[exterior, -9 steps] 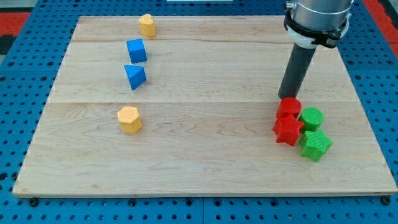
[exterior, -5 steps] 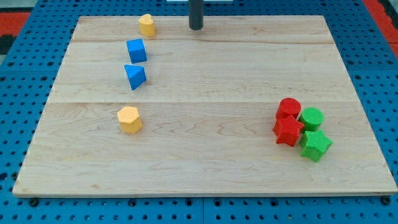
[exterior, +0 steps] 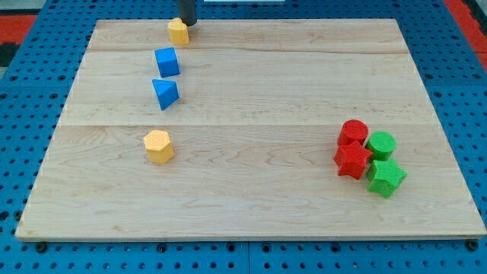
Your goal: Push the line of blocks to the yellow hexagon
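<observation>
A line of blocks runs down the board's left: a small yellow block at the view's top, a blue cube below it, then a blue triangle. The yellow hexagon lies below the triangle, apart from it. My tip is at the board's top edge, just to the right of the small yellow block and right against it.
At the view's right sits a cluster: a red cylinder, a red star, a green cylinder and a green star. The wooden board lies on a blue pegboard.
My tip left the red cylinder at the right, crossed the top of the board leftward and now stands beside the small yellow block, which has shifted slightly left.
</observation>
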Robot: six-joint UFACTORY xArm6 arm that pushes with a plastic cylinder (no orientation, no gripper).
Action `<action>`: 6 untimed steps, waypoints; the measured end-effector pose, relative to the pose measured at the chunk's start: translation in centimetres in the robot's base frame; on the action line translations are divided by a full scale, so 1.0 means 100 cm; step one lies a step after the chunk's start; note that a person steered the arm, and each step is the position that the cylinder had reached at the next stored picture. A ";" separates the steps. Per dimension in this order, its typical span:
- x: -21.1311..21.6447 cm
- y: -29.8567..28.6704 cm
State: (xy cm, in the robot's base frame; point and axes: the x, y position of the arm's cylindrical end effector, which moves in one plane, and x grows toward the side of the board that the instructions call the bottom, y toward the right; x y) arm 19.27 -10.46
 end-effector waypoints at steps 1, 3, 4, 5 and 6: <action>0.000 0.001; 0.027 0.000; 0.055 0.019; 0.029 0.019; 0.001 0.011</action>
State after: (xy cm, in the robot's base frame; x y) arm 19.35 -9.32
